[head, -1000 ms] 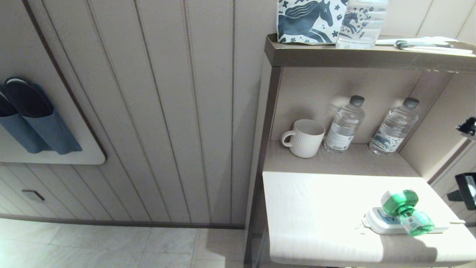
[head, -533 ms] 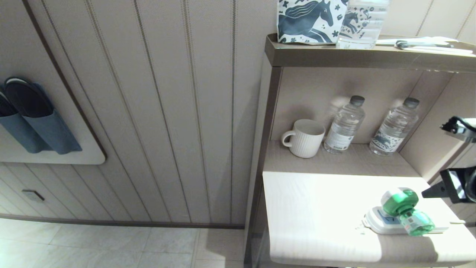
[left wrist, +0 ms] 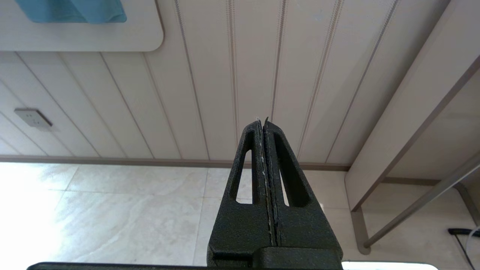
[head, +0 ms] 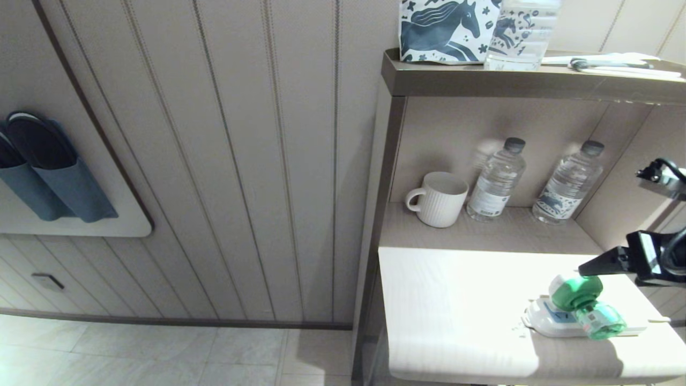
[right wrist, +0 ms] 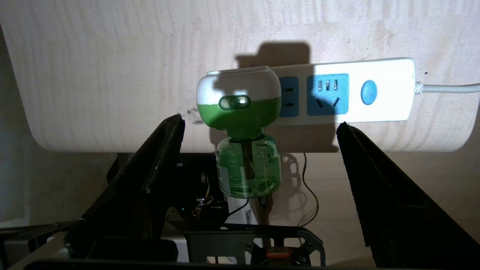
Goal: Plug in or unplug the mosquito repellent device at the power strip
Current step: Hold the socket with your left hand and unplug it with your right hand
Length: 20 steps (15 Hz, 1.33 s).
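The mosquito repellent device, a green and white head with a translucent green bottle, sits plugged into the end socket of the white power strip near the table's front right corner. In the right wrist view the device hangs from the power strip, whose two other blue sockets and round blue button are uncovered. My right gripper reaches in from the right, just above the device. It is open, its fingers wide on either side of the bottle and touching nothing. My left gripper is shut and empty, over the floor by the wall.
A white mug and two clear water bottles stand in the niche behind the table. A horse-patterned bag sits on the shelf above. Slippers hang on the wall at left. The strip's cord runs off to the side.
My right gripper has come in from the right edge of the head view to just above the device. The device and strip have not moved.
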### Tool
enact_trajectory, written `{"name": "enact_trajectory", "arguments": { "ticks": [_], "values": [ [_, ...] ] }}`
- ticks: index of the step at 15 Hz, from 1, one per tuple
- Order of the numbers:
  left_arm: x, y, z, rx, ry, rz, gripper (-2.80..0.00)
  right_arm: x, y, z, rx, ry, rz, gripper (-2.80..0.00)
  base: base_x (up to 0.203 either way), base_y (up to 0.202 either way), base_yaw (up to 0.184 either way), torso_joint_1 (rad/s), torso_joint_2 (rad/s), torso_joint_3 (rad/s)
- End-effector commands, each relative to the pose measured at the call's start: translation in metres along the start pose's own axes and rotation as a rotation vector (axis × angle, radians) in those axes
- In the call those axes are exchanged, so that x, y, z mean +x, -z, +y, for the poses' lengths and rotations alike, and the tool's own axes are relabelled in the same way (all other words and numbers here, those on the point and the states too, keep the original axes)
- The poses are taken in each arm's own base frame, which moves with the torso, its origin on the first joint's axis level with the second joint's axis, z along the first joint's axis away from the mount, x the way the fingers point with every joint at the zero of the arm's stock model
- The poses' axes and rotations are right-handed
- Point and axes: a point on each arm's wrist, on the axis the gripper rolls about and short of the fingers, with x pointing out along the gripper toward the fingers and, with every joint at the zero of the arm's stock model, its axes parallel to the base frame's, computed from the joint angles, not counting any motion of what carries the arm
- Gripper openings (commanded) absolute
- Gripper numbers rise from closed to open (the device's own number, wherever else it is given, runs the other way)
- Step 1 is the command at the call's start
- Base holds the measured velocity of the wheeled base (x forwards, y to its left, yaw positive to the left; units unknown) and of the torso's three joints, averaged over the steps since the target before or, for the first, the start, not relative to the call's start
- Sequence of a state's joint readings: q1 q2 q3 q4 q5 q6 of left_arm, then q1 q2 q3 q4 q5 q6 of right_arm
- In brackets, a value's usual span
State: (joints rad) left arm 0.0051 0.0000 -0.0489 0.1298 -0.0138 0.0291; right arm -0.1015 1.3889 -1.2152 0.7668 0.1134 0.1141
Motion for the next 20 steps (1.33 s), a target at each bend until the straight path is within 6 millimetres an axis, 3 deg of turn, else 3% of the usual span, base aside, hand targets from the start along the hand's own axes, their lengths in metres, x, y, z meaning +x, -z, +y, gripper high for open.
{"name": "enact_trajectory", "arguments": {
  "ticks": [1,7,20],
  "values": [
    [0.000,0.000,0.000,0.000,0.000,0.000,-2.80,0.014,-0.002,-0.001,0.006,0.001,0.048,0.00,0.000,0.000,0.000,0.000,0.00,0.000],
    [0.000,0.000,0.000,0.000,-0.001,0.000,-2.80,0.042,-0.011,-0.002,0.004,0.000,0.087,0.00,0.000,0.000,0.000,0.000,0.00,0.000],
    [0.000,0.000,0.000,0.000,-0.001,0.000,-2.80,0.062,-0.013,0.007,-0.027,-0.019,0.140,0.00,0.000,0.000,0.000,0.000,0.00,0.000]
  ]
}}
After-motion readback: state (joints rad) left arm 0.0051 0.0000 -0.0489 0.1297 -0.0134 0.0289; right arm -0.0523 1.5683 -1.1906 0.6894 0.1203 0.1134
